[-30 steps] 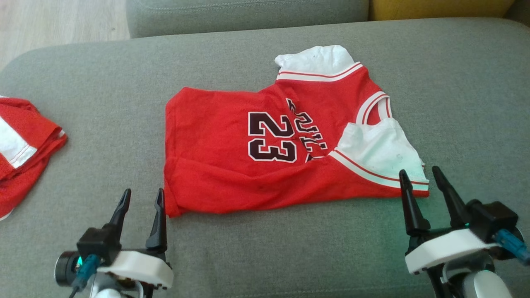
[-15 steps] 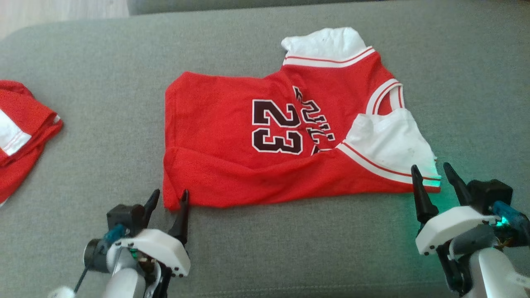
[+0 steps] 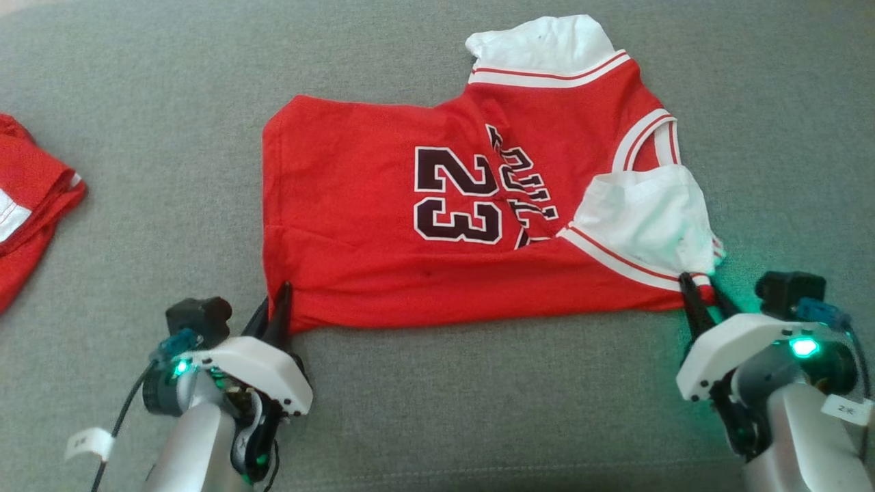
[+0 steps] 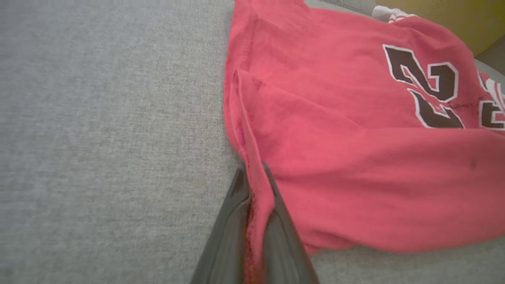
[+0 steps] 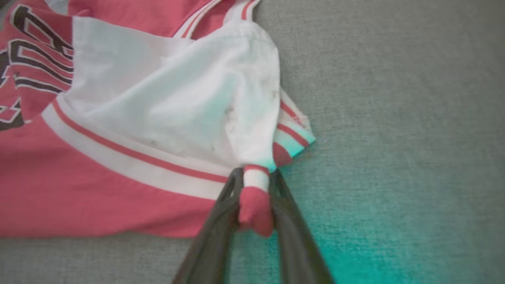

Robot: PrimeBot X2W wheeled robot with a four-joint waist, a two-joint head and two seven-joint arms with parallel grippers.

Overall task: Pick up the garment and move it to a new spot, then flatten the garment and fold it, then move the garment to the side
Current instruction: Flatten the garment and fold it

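**Garment** (image 3: 383,273): red jersey with white short sleeves, red-and-white striped trim and a dark number 23 (image 3: 454,198) outlined in white. It lies spread across the middle of a grey upholstered seat (image 3: 478,410). The collar end is toward the robot's right and the hem toward its left. A fold runs along the near edge. The near sleeve (image 3: 642,219) lies rumpled over the chest.

**Left gripper** (image 3: 277,307): at the garment's near left corner. The jaws are closed on a pinch of the red hem. In the left wrist view, cloth shows between the fingers (image 4: 225,228).

**Right gripper** (image 3: 701,290): at the garment's near right corner. The jaws grip a bunched tab of red cloth and white trim just below the sleeve. A green light (image 3: 804,347) glows on the wrist and tints the seat beside it.

**Second red-and-white cloth** (image 3: 34,198): at the left edge of the head view, on the same seat and well apart from the garment.
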